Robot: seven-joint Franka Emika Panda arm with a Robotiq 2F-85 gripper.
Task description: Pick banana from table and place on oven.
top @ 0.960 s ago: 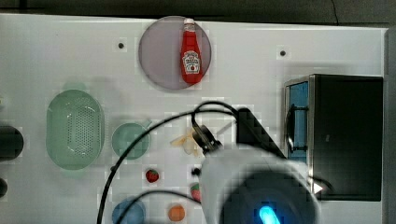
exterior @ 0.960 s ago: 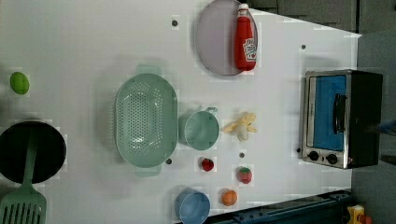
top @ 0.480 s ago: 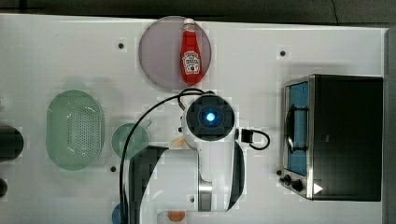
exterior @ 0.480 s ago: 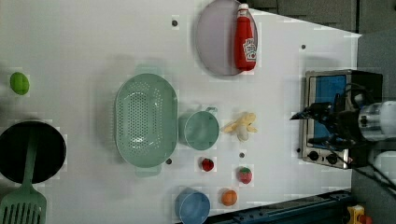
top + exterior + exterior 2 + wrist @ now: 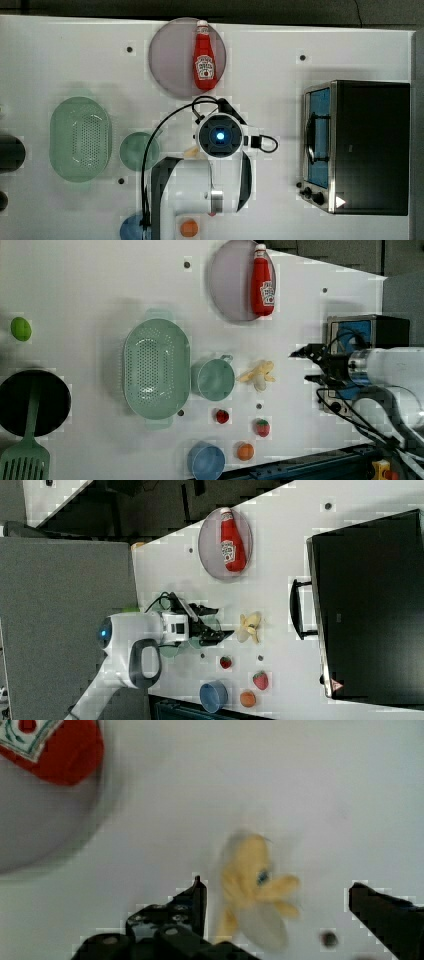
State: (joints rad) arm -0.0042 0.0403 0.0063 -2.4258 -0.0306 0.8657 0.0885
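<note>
Gripper [image 5: 275, 920] hangs open over the banana [image 5: 255, 890] — fruit sits between the fingers (still on the table [image 5: 100, 285]), straight below.

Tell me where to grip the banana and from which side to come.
Grip the banana across its long yellow body, not the splayed peel flaps at one end, and come straight down from above. It lies flat on the table with bare surface on both long sides, so probably a top-down pinch fits best. The gripper hangs open above it, one finger on each side.
</note>
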